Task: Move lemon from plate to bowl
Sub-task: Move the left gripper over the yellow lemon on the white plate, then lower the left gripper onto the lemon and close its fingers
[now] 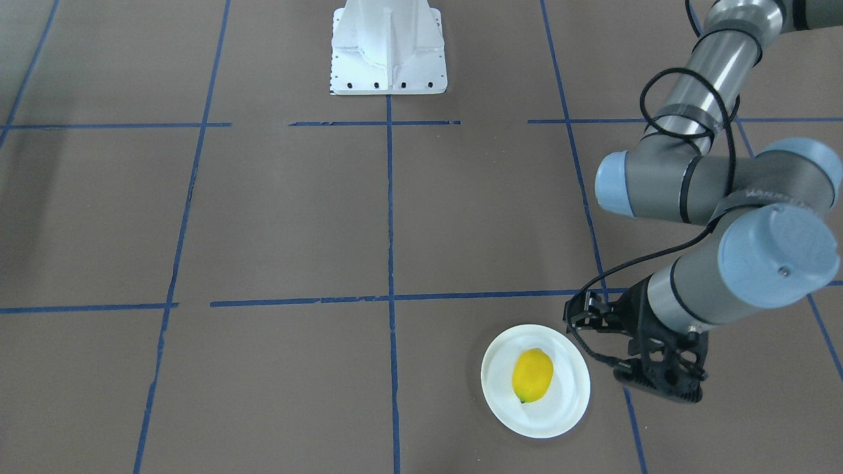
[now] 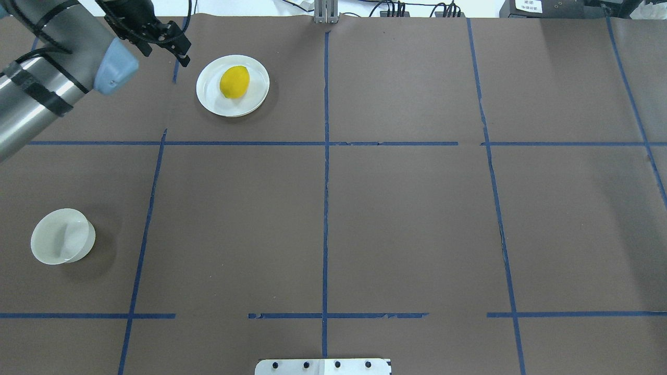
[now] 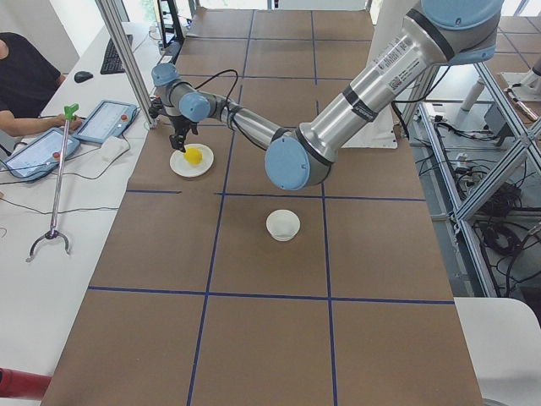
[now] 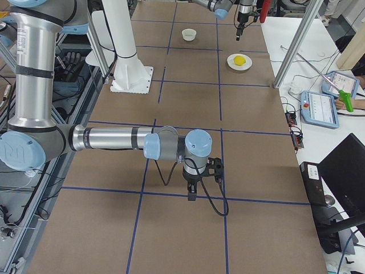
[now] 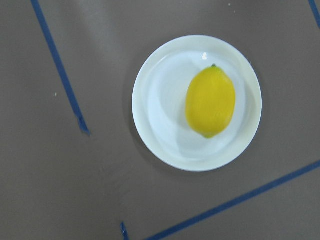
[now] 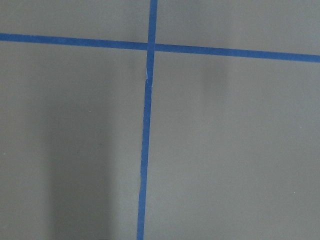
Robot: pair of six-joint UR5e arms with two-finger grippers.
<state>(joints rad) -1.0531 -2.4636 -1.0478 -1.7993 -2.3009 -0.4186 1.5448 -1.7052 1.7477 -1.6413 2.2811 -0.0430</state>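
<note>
The yellow lemon (image 1: 532, 375) lies on the flat white plate (image 1: 566, 401), also in the overhead view (image 2: 234, 82) and the left wrist view (image 5: 210, 101). The small deep white bowl (image 2: 62, 243) stands empty, well apart from the plate, nearer the robot on its left side. My left gripper (image 1: 658, 387) hangs above the table just beside the plate, off the lemon; its fingers are wide open and hold nothing. My right gripper (image 4: 191, 196) points down over bare table far from both dishes; I cannot tell if it is open or shut.
The white robot base (image 1: 388, 52) stands at the table's robot-side edge. An aluminium post (image 3: 127, 59) and a side desk with tablets (image 3: 101, 118) lie just beyond the plate's edge of the table. Blue tape lines grid the brown table cover.
</note>
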